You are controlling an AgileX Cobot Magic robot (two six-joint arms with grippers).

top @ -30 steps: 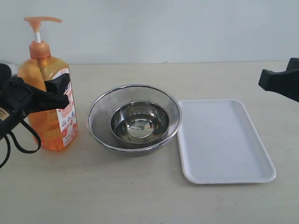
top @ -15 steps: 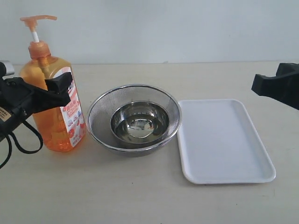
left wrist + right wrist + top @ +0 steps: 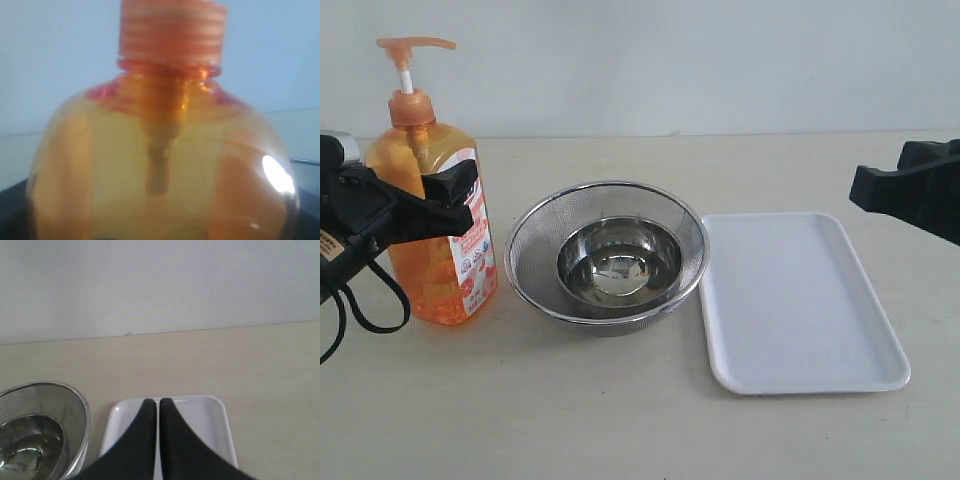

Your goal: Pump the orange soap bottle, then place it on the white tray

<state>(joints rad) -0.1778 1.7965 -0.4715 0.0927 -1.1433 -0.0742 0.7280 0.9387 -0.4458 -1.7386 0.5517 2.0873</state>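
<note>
The orange soap bottle (image 3: pixel 432 255) stands upright at the left of the table, its pump head (image 3: pixel 413 45) raised on the white stem. My left gripper (image 3: pixel 428 200) is shut on the bottle's upper body, one black finger (image 3: pixel 448 190) across its front. The left wrist view is filled by the bottle (image 3: pixel 165 165) and its ribbed cap; the fingers barely show there. The white tray (image 3: pixel 800 300) lies at the right with nothing on it. My right gripper (image 3: pixel 865 190) hangs above the tray's far right side, shut and holding nothing (image 3: pixel 158 402), over the tray (image 3: pixel 212 425).
A round steel mesh bowl (image 3: pixel 525 250) with a smaller steel bowl (image 3: pixel 618 262) inside sits between the bottle and the tray, close to both. The mesh bowl (image 3: pixel 75 410) also shows in the right wrist view. A pale wall runs behind the table.
The bottle tilted and shifted slightly toward the bowl in my left gripper, then came back upright. My right gripper has crept leftward toward the tray.
</note>
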